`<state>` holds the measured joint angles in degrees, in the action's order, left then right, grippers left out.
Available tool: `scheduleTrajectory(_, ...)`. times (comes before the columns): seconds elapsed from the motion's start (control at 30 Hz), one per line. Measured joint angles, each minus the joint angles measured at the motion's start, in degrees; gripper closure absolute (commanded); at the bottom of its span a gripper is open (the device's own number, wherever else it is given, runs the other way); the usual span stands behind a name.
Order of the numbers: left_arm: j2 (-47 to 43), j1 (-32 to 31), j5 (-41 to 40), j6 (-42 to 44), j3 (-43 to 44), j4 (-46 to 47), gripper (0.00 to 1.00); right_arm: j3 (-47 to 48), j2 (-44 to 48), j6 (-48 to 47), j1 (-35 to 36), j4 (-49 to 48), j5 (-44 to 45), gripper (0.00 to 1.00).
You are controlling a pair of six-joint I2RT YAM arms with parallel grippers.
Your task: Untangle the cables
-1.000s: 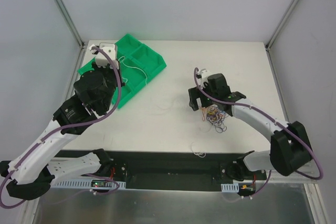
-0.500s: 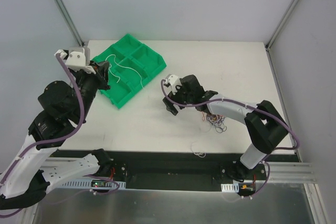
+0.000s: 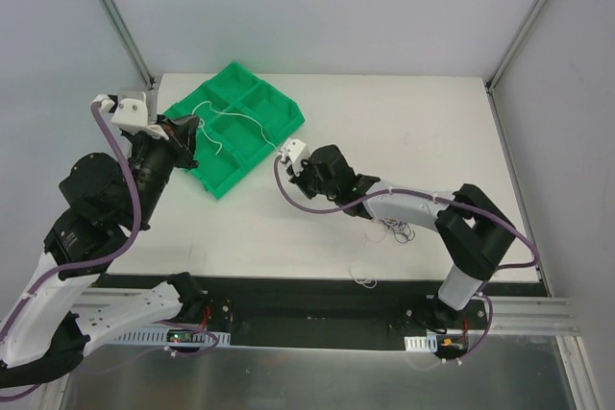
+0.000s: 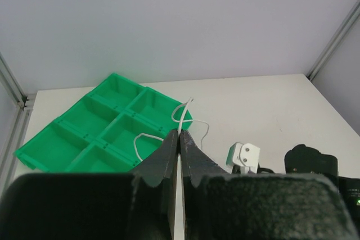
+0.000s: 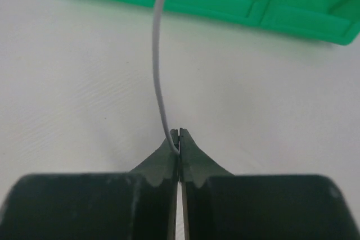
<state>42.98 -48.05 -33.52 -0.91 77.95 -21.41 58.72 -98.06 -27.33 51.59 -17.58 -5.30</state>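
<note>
Right arm (image 3: 404, 201) reached the tray (image 3: 258, 95), its jaws apparently pinching a white cable (image 5: 156, 66).

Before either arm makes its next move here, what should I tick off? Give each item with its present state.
1. Left pincer closed on the white cable: ok.
2. Right pincer closed on a thin pale strand: ok.
3. Both grips on the same cable: cannot tell.
4. White cable clear of the green tray: not ok, it loops over the compartments.
5. Coloured tangle separated: not ok, bunched beside the right arm.
</note>
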Motion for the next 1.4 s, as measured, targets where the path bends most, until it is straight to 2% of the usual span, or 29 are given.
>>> scheduleTrajectory(0.1, -0.4, 0.0, 0.0, -0.2, -0.6, 0.0, 1.00, 0.1, 1.6, 0.4, -0.6, 0.7, 6.1, 1.00)
scheduleTrajectory(0.2, -1.3, 0.0, 0.0, -1.3, -2.9, 0.0, 1.00, 3.0, 5.2, 0.2, -2.1, 5.8, 11.8, 1.00)
scheduleTrajectory(0.43, 2.0, 0.0, 5.9, -8.0, -7.4, -0.2, 1.00, 18.3, 17.9, -5.0, -7.9, 14.6, 21.4, 1.00)
scheduleTrajectory(0.63, 8.9, 0.0, 12.9, -10.8, -7.1, 1.9, 1.00, 33.8, 23.8, -9.6, -9.9, 18.8, 23.1, 1.00)
scheduleTrajectory(0.83, 12.1, 0.0, 18.1, -11.9, -3.8, 3.9, 1.00, 49.8, 21.9, -11.3, -11.2, 22.2, 22.5, 1.00)
scheduleTrajectory(0.93, 11.6, 0.0, 18.4, -11.9, -3.5, 5.0, 1.00, 54.2, 20.6, -9.5, -11.4, 24.2, 18.8, 0.99)
scheduleTrajectory(1.07, 8.8, 0.0, 17.2, -11.5, -5.4, 5.9, 1.00, 49.9, 21.6, -4.2, -11.1, 25.4, 11.4, 1.00)
scheduleTrajectory(1.23, 2.8, 0.0, 14.3, -11.6, -11.4, 5.2, 1.00, 27.5, 25.7, 5.1, -8.3, 21.4, 1.0, 0.99)
scheduleTrajectory(1.4, 0.1, 0.0, 8.8, -12.5, -17.6, 1.9, 1.00, 9.4, 23.2, 15.4, -3.8, 15.5, -7.3, 1.00)
